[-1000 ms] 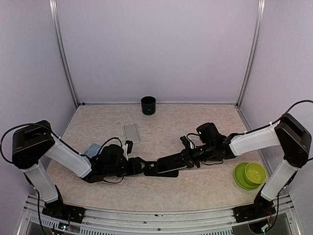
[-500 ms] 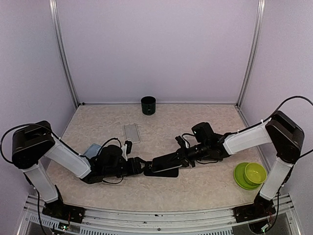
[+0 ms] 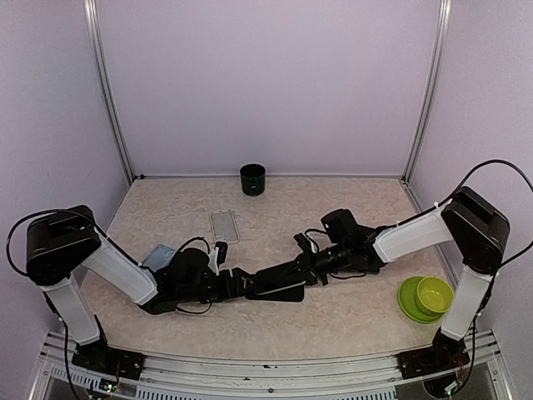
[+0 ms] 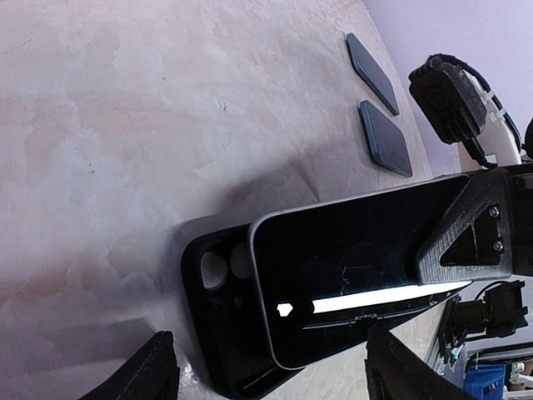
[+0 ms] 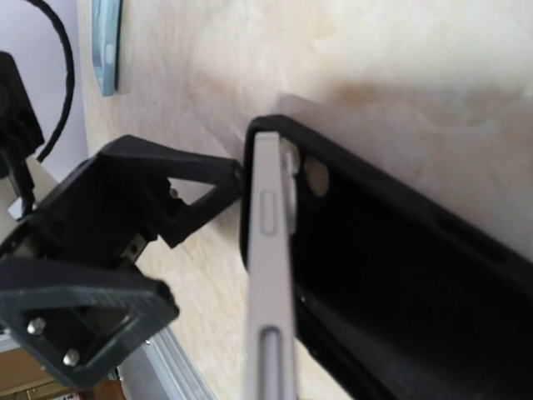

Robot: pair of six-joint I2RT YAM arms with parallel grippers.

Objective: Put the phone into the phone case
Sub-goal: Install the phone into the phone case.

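1. Since a second ago my right arm has slid leftward over the table (image 3: 333,208), bringing the phone (image 4: 350,267) further across the phone case (image 4: 208,333), and my left jaws have spread wider.
2. Right jaws are clamped tight on the phone's far end and hold it at a tilt.
3. The phone faces screen-up, dark with one bright reflected strip. Its free end sits over the camera-hole end of the case, not seated flat – the case's black rim shows beyond it on one side and at the end.
4. The case lies open side up on the table, front and centre, between my two arms.
5. Left jaws stand wide, one finger to each side of the case's end, clamping nothing. In the right wrist view one fingertip (image 5: 226,177) touches the case's corner.
6. Elsewhere on the table: a clear case (image 3: 223,225) further back, a blue flat item (image 3: 156,254) beside my left arm, a black cup (image 3: 252,179) by the back wall, and green bowls (image 3: 425,296) at the right – all well apart from the phone.
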